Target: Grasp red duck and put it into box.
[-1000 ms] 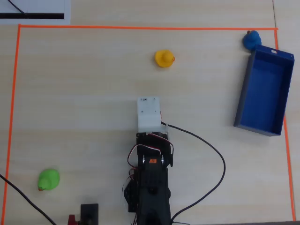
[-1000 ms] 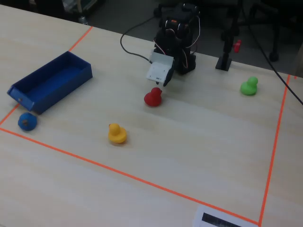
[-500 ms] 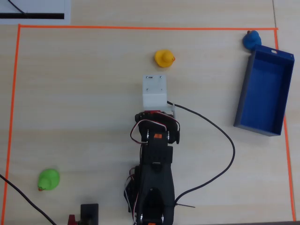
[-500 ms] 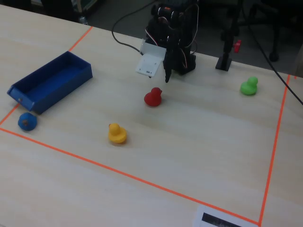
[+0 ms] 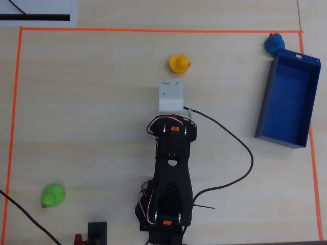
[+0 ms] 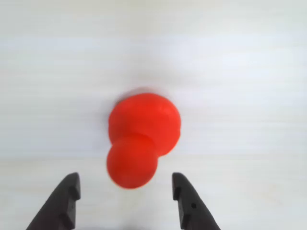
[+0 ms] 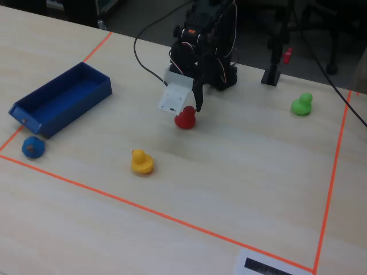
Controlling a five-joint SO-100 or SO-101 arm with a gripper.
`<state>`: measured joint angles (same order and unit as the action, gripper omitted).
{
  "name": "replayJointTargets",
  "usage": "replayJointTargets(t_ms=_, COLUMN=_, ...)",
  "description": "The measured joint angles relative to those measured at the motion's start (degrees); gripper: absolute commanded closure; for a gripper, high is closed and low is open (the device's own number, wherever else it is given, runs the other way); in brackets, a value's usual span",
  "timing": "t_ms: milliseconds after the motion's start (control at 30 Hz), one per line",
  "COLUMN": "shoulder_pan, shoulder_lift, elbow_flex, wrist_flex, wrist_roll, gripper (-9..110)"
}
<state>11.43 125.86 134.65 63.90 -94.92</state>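
The red duck (image 6: 144,136) lies on the pale table just ahead of my gripper (image 6: 125,179) in the wrist view, its head between and slightly beyond the two black fingertips. The jaws stand wide apart and do not touch it. In the fixed view the red duck (image 7: 185,119) sits right below my gripper (image 7: 194,109). In the overhead view the duck is hidden under the white wrist housing (image 5: 170,96). The box (image 5: 265,102) is a long dark blue tray at the right of the overhead view, and at the far left of the fixed view (image 7: 69,112). It is empty.
A yellow duck (image 5: 179,63) sits just beyond the gripper. A blue duck (image 5: 274,43) rests by the box's far corner. A green duck (image 5: 52,196) is at the lower left. Orange tape (image 5: 153,29) borders the work area. A black cable (image 5: 240,148) curves right of the arm.
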Motion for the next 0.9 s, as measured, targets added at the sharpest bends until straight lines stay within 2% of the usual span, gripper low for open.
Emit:
replayJointTargets(t_ms=333, shoulder_pan=2.2, shoulder_lift=-5.27, elbow_flex=0.18, wrist_flex=-0.09, wrist_roll=-0.53, gripper=79)
replayJointTargets(t_ms=533, shoulder_pan=2.37, shoulder_lift=-7.38, elbow_flex=0.18, wrist_flex=-0.79, wrist_roll=-0.35, gripper=101)
replayJointTargets(t_ms=900, shoulder_pan=4.31, shoulder_lift=-8.0, elbow_flex=0.18, wrist_flex=-2.64, wrist_roll=-1.49, gripper=101)
